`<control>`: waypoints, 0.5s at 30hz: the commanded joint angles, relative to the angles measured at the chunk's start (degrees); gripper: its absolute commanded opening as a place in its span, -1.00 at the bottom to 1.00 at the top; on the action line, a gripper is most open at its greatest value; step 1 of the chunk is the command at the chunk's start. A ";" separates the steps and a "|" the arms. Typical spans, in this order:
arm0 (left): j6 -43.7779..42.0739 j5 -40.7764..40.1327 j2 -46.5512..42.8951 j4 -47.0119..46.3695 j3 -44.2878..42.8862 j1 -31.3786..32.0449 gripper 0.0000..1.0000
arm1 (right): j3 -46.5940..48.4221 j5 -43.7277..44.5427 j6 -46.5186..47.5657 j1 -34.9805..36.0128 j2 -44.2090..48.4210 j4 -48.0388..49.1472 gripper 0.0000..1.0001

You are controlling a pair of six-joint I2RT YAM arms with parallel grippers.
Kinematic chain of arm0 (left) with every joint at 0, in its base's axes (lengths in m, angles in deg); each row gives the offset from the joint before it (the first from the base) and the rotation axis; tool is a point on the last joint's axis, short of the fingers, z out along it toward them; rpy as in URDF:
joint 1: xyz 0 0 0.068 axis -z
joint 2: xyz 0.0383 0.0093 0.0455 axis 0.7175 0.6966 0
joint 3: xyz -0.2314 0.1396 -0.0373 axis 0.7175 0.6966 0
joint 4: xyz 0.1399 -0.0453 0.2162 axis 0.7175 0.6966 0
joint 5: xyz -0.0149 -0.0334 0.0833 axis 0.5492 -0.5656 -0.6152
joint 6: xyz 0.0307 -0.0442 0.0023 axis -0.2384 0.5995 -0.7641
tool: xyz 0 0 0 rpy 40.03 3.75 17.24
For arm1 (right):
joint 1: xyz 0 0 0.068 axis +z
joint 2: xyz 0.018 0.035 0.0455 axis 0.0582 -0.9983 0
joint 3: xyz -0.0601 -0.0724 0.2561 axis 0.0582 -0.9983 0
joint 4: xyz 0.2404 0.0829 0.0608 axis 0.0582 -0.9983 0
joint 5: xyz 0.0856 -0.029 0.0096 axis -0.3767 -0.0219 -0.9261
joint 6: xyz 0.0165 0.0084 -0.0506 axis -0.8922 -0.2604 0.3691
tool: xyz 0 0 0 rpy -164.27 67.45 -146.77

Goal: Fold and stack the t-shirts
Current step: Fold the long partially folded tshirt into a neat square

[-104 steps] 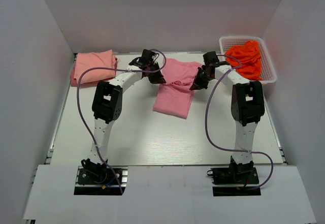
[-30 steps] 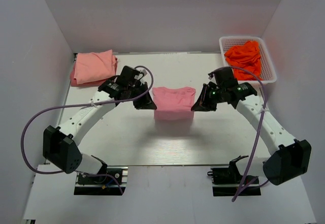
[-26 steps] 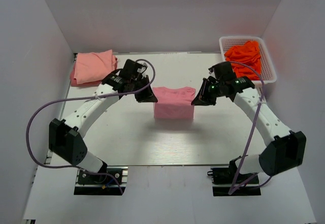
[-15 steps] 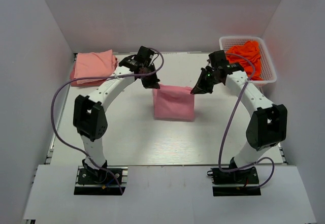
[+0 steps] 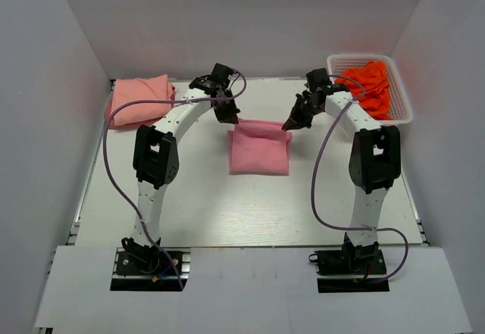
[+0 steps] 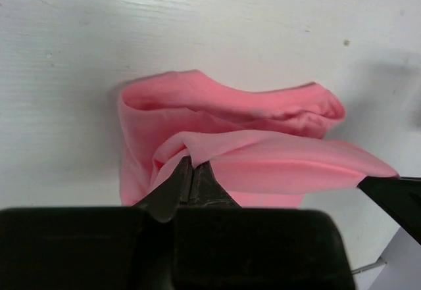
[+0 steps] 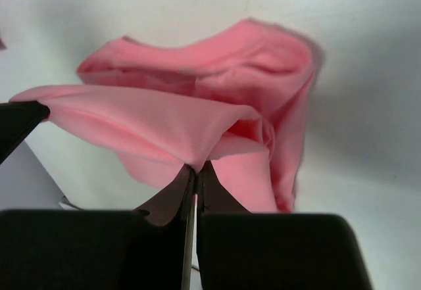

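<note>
The rose pink t-shirt (image 5: 260, 148) lies folded over in the middle of the table, its far edge held up between both grippers. My left gripper (image 5: 232, 120) is shut on the shirt's far left corner (image 6: 197, 146). My right gripper (image 5: 288, 125) is shut on its far right corner (image 7: 204, 152). The held edge stretches between the two grippers above the lower layers. The paler salmon pink t-shirt (image 5: 138, 99) lies folded at the table's far left corner, apart from both grippers.
A white basket (image 5: 401, 92) at the far right holds crumpled orange cloth (image 5: 367, 84). White walls close the table on three sides. Both arms arch over the table's middle, with purple cables hanging beside them.
Both grippers have carried the shirt's edge away from me toward the far side, holding it above the lower layer. The arms have drawn upright, and the shirt now lies as a folded rectangle.
</note>
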 commanded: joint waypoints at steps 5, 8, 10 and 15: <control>-2.95 1.98 5.54 -2.13 -7.17 -2.69 0.76 | 11.28 -1.64 3.51 -2.50 -9.84 0.28 0.00; -5.59 1.99 4.58 -2.65 -6.31 -3.21 1.00 | 11.58 -2.26 4.39 -2.51 -8.71 0.62 0.81; -7.61 2.94 2.47 -4.58 -3.07 -3.21 1.00 | 9.82 -2.17 4.57 -2.68 -5.65 3.68 0.81; -14.45 7.52 -4.21 -7.93 9.68 -1.63 1.00 | 0.07 -0.94 4.40 -2.59 1.40 5.81 0.81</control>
